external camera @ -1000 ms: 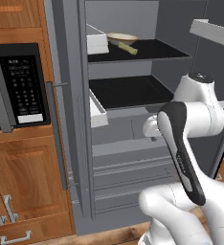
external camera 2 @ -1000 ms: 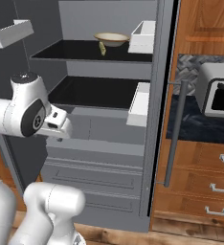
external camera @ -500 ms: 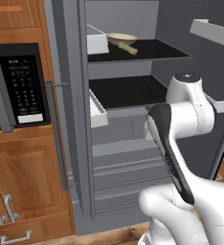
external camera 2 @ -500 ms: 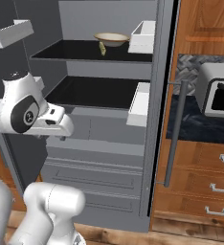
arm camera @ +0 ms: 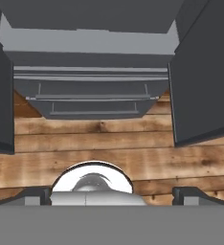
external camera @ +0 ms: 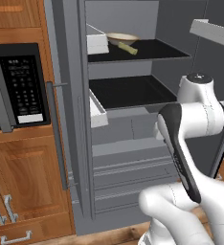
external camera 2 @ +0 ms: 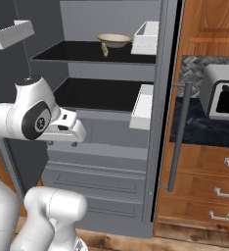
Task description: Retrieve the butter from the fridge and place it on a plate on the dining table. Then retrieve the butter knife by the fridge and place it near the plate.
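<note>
Rising since the earlier frame, the arm's elbow now sits higher before the open fridge (external camera: pixel 133 143). Its top shelf holds the butter (external camera: pixel 127 47) just beside a beige bowl (external camera: pixel 122 38). Jaws spread wide, empty, facing the wooden floor (arm camera: pixel 109 143).

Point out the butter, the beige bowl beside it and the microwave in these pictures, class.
butter (external camera: pixel 127 47), left base view: middle of the stick.
beige bowl (external camera 2: pixel 114 39), right base view: its front wall.
microwave (external camera: pixel 23 86), left base view: its black keypad panel.

The arm (external camera: pixel 195 119) has glossy white rounded shells, a dark strip along one link, and grey round joint caps.
</note>
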Robot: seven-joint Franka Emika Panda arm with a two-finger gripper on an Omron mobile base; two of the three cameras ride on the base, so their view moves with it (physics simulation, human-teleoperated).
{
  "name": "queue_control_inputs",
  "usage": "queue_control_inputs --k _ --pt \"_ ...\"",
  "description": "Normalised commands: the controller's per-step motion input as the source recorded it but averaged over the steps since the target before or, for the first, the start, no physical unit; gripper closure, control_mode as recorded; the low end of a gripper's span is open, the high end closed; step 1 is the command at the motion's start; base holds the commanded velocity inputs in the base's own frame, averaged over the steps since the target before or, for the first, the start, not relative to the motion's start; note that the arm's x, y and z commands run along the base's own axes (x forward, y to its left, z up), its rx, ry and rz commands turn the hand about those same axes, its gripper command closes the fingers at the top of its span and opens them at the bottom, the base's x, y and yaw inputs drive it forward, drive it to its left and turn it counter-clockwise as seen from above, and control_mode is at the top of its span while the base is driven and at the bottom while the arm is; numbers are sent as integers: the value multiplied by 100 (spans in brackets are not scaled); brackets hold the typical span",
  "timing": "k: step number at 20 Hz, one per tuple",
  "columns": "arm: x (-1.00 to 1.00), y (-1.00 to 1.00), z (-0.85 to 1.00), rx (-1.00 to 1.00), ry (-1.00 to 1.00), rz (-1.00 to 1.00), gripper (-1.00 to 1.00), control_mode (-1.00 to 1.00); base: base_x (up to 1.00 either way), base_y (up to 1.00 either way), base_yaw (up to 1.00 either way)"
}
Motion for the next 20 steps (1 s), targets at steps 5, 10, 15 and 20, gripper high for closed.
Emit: queue_control_inputs --k 5,10,15,20 --pt "0 0 0 0 0 0 -100 -100 0 0 0" --pt "0 0 0 0 0 0 -100 -100 0 0 0" --pt "0 0 0 0 0 0 -100 100 0 0 0" --pt "0 0 0 0 0 0 -100 100 0 -5 0"
